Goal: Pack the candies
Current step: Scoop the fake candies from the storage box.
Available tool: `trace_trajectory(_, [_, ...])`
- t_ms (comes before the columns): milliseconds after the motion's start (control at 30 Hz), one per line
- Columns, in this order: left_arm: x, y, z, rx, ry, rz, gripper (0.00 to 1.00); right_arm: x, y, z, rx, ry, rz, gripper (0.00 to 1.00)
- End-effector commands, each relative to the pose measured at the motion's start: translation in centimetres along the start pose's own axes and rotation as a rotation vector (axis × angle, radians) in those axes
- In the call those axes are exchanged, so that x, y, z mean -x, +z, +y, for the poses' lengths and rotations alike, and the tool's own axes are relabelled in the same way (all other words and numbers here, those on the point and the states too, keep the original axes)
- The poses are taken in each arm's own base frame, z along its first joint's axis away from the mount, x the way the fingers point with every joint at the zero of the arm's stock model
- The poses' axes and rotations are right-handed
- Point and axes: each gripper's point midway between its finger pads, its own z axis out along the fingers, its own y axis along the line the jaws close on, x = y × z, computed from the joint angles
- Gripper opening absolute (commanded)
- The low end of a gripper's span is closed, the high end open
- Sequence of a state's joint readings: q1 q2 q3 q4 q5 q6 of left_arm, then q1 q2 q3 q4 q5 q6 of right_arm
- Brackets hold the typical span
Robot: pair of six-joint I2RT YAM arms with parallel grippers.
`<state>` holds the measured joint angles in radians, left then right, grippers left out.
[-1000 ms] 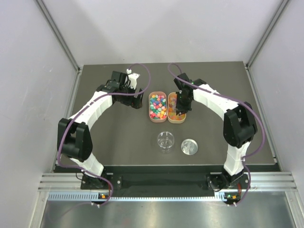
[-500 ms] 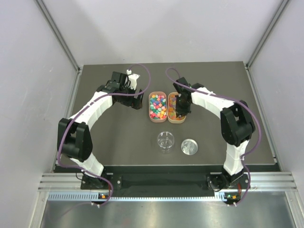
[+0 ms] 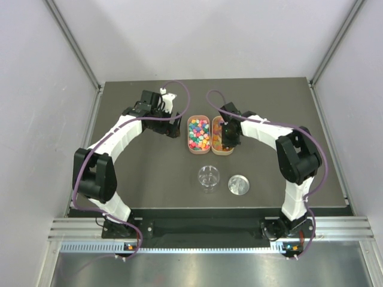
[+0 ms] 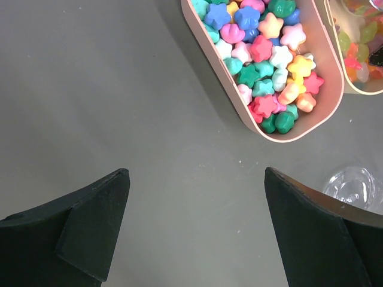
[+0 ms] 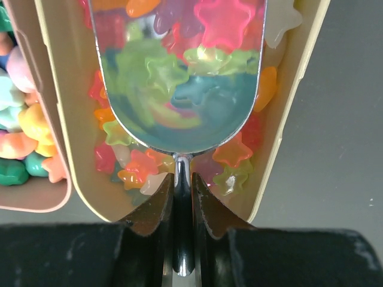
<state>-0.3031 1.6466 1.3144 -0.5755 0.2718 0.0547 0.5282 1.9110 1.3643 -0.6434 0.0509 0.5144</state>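
dark desk (image 3: 149, 173) between pale walls (image 3: 36, 72). at the near side, a clear cup (image 3: 209, 177), a metal lid (image 3: 239, 185) at its 3 o'clock. beyond, candies (image 4: 263, 48) fill a pink tray (image 4: 281, 137) and a cream tray (image 5: 57, 119); the right claw (image 5: 182, 179) pinches the scoop (image 5: 179, 72) handle over the cream one; the left claw (image 4: 196, 172) gapes wide, empty, at the pink tray's 9 o'clock.

Matte dark-grey desk (image 3: 149, 179), spread beneath and all around the left fingers (image 4: 90, 227) and right fingers (image 5: 149, 209). Enclosed on three sides by plain pale panels: back wall (image 3: 203, 36) beyond the fingers, left wall (image 3: 36, 119) and right wall (image 3: 362, 137) outboard of each. Slanting aluminium posts (image 3: 75, 45) at both far corners. Ribbed aluminium rail (image 3: 335, 226) along the near desk edge, behind the fingers; brushed metal sheet (image 3: 209, 269) nearer still. Even, diffuse lighting; soft shadows only.
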Motion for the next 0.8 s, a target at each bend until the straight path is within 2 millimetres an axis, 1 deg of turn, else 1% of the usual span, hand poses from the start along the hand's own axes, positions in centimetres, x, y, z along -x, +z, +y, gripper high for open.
trace_trajectory(0, [1.2, 0.3, -0.4, -0.011, 0.021, -0.038, 0.98, -1.5, 0.3, -2.4, -0.082, -0.011, 0.013, 0.0])
trace_trajectory(33, [1.1, 0.4, -0.4, -0.012, 0.023, -0.035, 0.98, -1.8, 0.4, -2.5, -0.084, -0.011, 0.013, 0.0])
trace_trajectory(133, [1.0, 0.4, -0.3, -0.009, 0.023, -0.032, 0.98, -1.7, 0.2, -2.2, -0.074, -0.019, -0.011, 0.0])
trace_trajectory(200, [1.0, 0.4, -0.4, -0.011, 0.026, -0.032, 0.98, -1.4, 0.0, -2.1, -0.073, -0.036, -0.036, 0.0])
trace_trajectory(333, [1.1, 0.5, -0.4, -0.009, 0.03, -0.031, 0.98, -0.9, -0.3, -1.0, -0.055, -0.083, -0.094, 0.0])
trace_trajectory(467, [1.2, 0.6, -0.3, -0.007, 0.033, -0.031, 0.98, -0.1, -1.6, 0.3, -0.021, -0.124, -0.186, 0.0])
trace_trajectory(600, [1.4, 0.6, -0.3, -0.005, 0.039, -0.032, 0.98, -1.0, -2.1, 1.6, 0.004, -0.161, -0.241, 0.0])
trace_trajectory(667, [1.3, 0.7, -0.3, -0.003, 0.045, -0.026, 0.98, -1.3, -2.1, 1.7, 0.012, -0.166, -0.277, 0.0])
trace_trajectory(767, [1.5, 0.6, -0.2, 0.005, 0.052, -0.024, 0.98, -1.0, -2.2, 1.8, 0.011, -0.183, -0.346, 0.0])
